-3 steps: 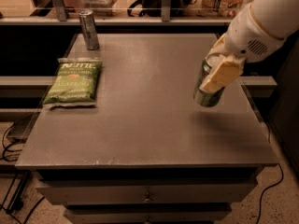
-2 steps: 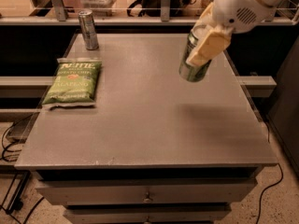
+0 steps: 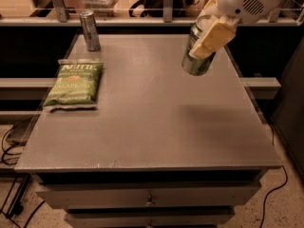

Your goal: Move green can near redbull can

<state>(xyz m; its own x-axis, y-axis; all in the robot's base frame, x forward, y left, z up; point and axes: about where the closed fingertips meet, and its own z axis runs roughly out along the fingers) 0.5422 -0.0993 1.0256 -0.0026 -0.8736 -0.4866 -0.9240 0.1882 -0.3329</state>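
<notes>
The green can (image 3: 194,65) is up in the air, not touching the counter (image 3: 152,127). It hangs over the far right part of the counter, close to the right edge. The can is tilted, with its top leaning up and to the right and its bottom pointing down and to the left.

The pincer (image 3: 200,50) has a tight hold on the green can, squeezing it from the sides. One tan finger (image 3: 213,34) lies across the front of the can. The other finger is hidden behind the can. The white arm (image 3: 249,1) comes in from the top right.

A dark shadow (image 3: 209,113) lies on the counter under the can.

The redbull can (image 3: 89,30) stands upright near the far left corner of the counter. It is well apart from the green can, with a wide bare stretch of grey counter between them.

A green chip bag (image 3: 73,83) lies flat by the left edge, a little nearer the front than the redbull can and not touching it.

Under the front edge of the counter there is a drawer with a small knob (image 3: 150,203).
</notes>
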